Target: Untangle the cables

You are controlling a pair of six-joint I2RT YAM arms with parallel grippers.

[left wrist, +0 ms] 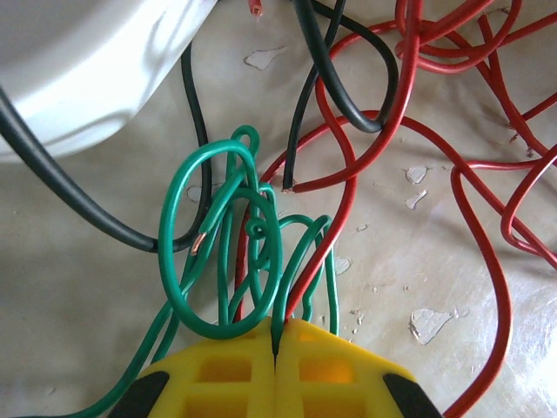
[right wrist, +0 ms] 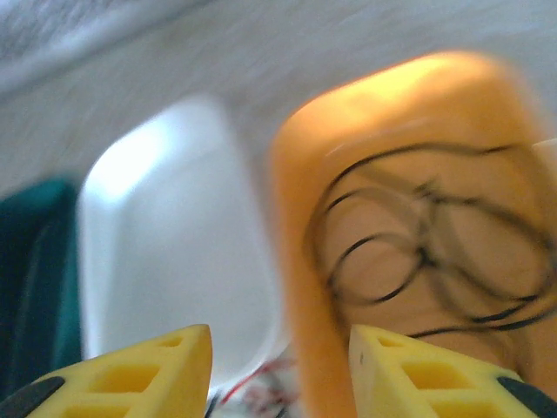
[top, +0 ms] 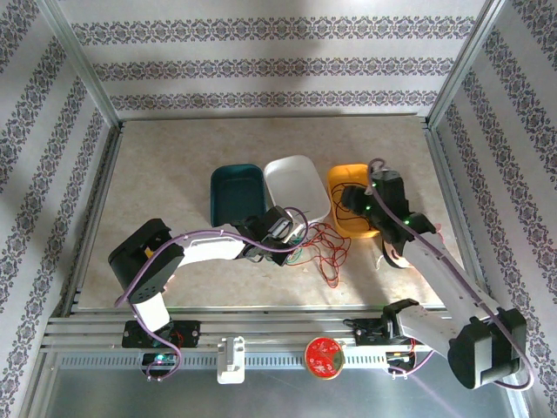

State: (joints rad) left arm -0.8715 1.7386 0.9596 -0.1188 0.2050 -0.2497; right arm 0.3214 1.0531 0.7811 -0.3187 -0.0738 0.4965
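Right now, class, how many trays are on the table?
3: the teal tray on the left, the white tray in the middle, the orange tray on the right, side by side.

The cables (top: pixel 327 247) lie just before three bins (top: pixel 294 178) abreast.

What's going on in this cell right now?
Two arms are working on a tangle of thin wires. The left pincer is shut on a green wire, whose loops are mixed with red wires and a loose black wire on the table beside the white tray. The right pincer is open above the orange tray, where a coiled black wire lies.
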